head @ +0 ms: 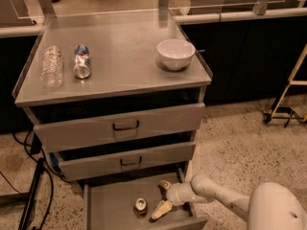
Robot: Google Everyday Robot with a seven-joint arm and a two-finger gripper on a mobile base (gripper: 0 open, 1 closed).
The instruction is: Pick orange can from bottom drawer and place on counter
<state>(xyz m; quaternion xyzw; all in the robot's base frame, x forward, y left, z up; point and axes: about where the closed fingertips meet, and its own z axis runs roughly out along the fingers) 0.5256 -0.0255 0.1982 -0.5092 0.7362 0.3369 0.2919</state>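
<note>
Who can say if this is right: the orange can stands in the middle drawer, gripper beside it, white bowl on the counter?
No. The camera view shows the orange can standing in the bottom drawer, not the middle one. The gripper is beside it and the white bowl is on the counter.

Arm (221, 198) extended low; gripper (163, 196) at its end; fingers spread

A white bowl (176, 53) stood upright. Well left of the bowl lay a blue-and-silver can (82, 61), and a clear plastic bottle (52, 66) farther left. Right of the bowl, lower, stood a yellow wheeled frame (289, 83).
</note>
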